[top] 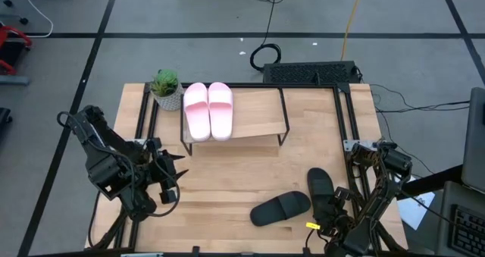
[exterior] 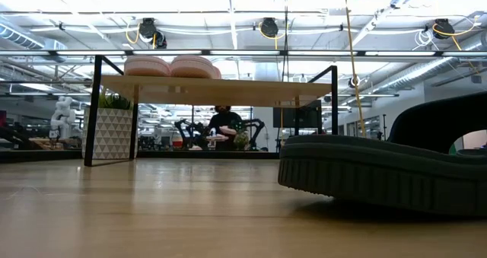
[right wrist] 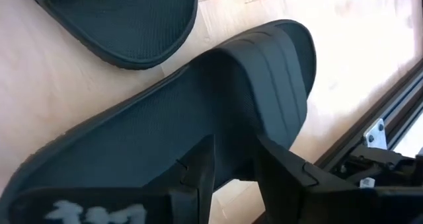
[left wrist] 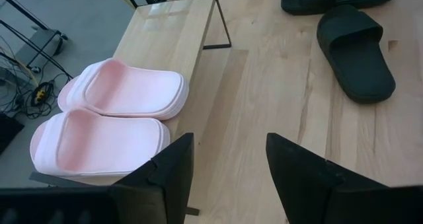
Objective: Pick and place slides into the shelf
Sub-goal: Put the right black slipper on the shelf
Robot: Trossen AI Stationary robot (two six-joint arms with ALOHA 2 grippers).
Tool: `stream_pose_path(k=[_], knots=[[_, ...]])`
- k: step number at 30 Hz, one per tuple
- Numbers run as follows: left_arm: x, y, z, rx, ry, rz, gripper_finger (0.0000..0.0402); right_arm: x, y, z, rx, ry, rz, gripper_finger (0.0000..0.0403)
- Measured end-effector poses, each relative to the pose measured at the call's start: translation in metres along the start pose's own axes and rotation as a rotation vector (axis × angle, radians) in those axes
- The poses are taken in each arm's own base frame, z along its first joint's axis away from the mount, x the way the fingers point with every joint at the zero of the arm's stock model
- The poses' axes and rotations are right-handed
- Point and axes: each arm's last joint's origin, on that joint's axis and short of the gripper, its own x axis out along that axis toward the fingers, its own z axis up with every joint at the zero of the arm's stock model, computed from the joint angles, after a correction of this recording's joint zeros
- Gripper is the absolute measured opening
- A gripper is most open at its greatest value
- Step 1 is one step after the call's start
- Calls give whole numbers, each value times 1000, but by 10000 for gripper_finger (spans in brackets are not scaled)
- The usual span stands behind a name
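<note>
The pale pink pair [top: 208, 109] [left wrist: 119, 112] [exterior: 171, 65] lies side by side on the left end of the shelf [top: 254, 113] [exterior: 221, 90]. Two black slides lie on the table's near right part. One black slide [top: 280, 209] [right wrist: 125, 19] rests on its sole, untouched. My right gripper [top: 331, 210] [right wrist: 236, 161] is part open over the other black slide [top: 320, 185] [right wrist: 165, 118]. My left gripper [top: 168, 183] [left wrist: 229, 158] is open and hovers near the table's left edge, pointing toward the shelf. My right gripper is at the side rim of the black slide's sole [right wrist: 241, 174], behind the strap [right wrist: 271, 72]. One finger [right wrist: 198, 174] is over the footbed and the other [right wrist: 287, 178] is at the strap's edge. It comes slanting down from the near right. The slide lies on the table.
A small potted plant [top: 166, 90] [exterior: 112, 132] stands at the shelf's far left corner. The shelf's right part [left wrist: 172, 32] is bare wood. Black frame rails [top: 345, 128] run along the table's left and right sides. Bare tabletop [top: 227, 173] lies between the arms.
</note>
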Motion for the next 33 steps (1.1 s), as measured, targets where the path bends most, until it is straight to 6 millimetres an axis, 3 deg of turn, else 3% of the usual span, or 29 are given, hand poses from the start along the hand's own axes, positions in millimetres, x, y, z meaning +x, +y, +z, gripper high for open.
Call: stream_pose_path(k=[10, 33], knots=[[0, 0, 0, -1, 0, 0, 191, 9, -2, -3, 0, 1, -34, 94], [0, 0, 0, -1, -11, 8, 191, 8, -10, -2, 10, -20, -116, 93]])
